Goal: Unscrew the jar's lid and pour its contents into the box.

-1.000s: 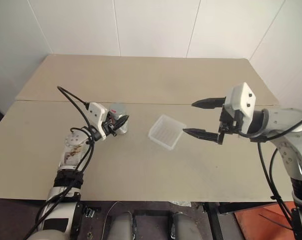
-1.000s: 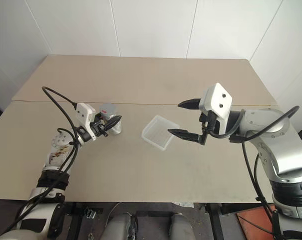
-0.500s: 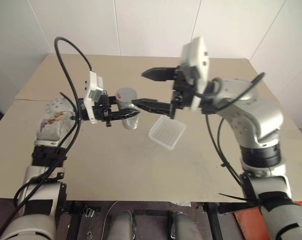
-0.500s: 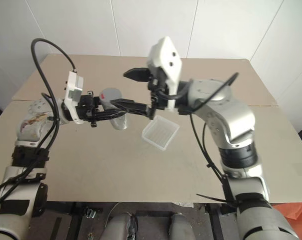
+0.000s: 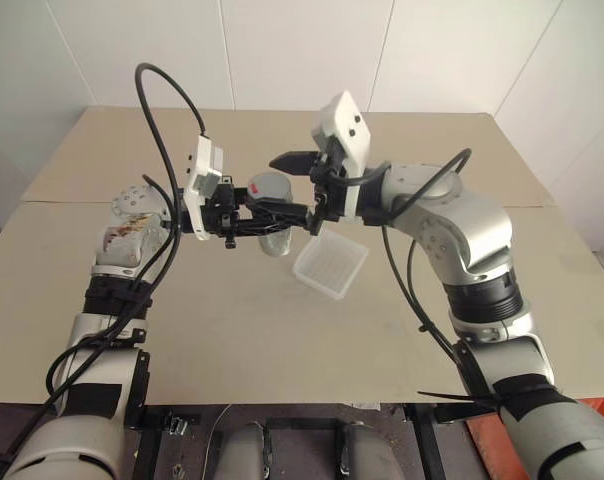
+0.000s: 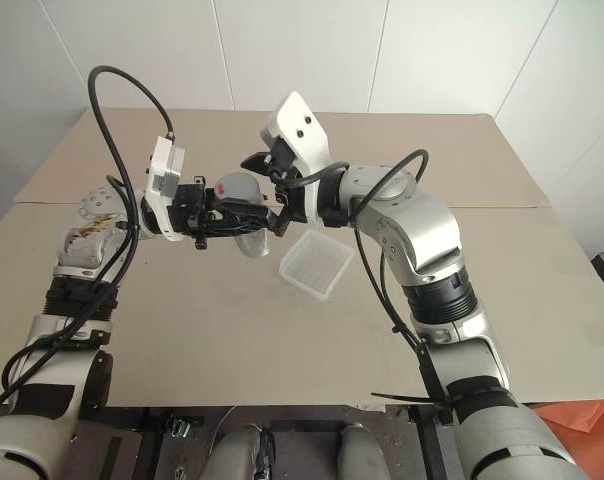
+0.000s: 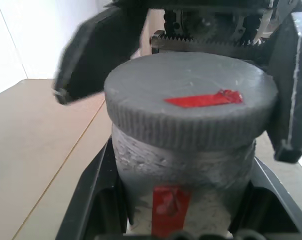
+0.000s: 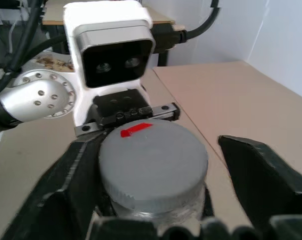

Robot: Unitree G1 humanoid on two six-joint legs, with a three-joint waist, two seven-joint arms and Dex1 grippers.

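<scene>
Beige tabletop (image 5: 282, 340) is lying under both arms, with white wall panels standing behind it. Above that surface the jar (image 5: 274, 238) is hanging in the air, the left gripper (image 5: 265, 222) clamping its body from the robot's left with both black fingers (image 7: 98, 200) pressing the clear wall. On top, the lid (image 7: 191, 100) is sitting fully seated, pale grey with a red mark across its flat face, so no unscrewing is showing yet. Around that cap the right gripper (image 5: 300, 184) is reaching in from the opposite side, one finger (image 8: 76, 170) appearing to touch the ribbed edge while the other is standing clear of it, so the jaws are bracketing the cap without clamping it yet. Whatever the jar is holding is hidden behind its cloudy wall. Just beside and below the jar, the box (image 5: 331, 265) is resting on the table, looking empty. Judging by this, lifting and presenting the jar is done; gripping and twisting off the cap, then tipping over the box, is all remaining.
</scene>
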